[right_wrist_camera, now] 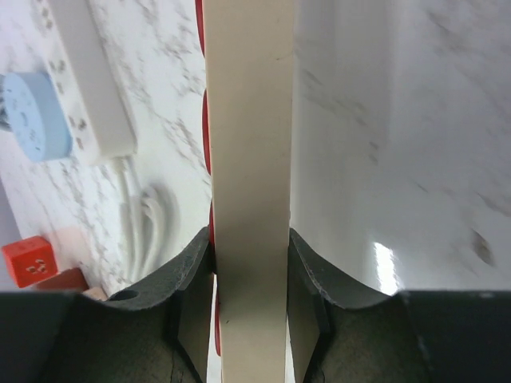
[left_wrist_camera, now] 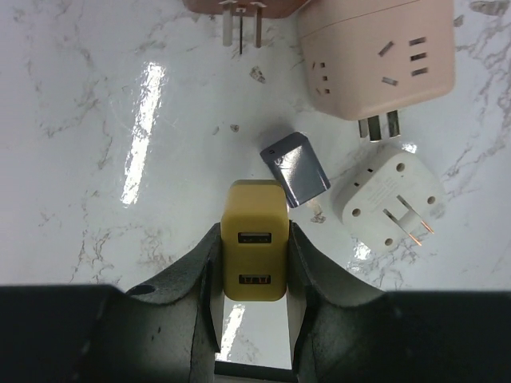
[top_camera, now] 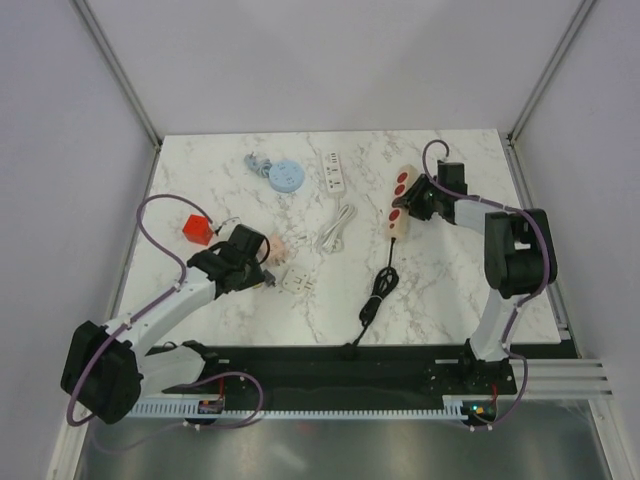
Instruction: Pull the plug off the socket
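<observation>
The left gripper is holding the yellow plug between its two fingers. The jaws are standing narrow, pressing on the plug's two sides, and its two USB ports are facing the wrist camera. The plug is sitting in no socket. It is staying at the left side of the marble table, well apart from the beige power strip. Whether it is touching the table, I cannot tell.

The right gripper is clamping this strip between its fingers just right of the middle of the table. The strip's red sockets are showing in the top view, and a black cable is running from its near end.

Just beyond the plug, a small grey adapter, a white round adapter and a pink cube socket are lying loose on the table.
</observation>
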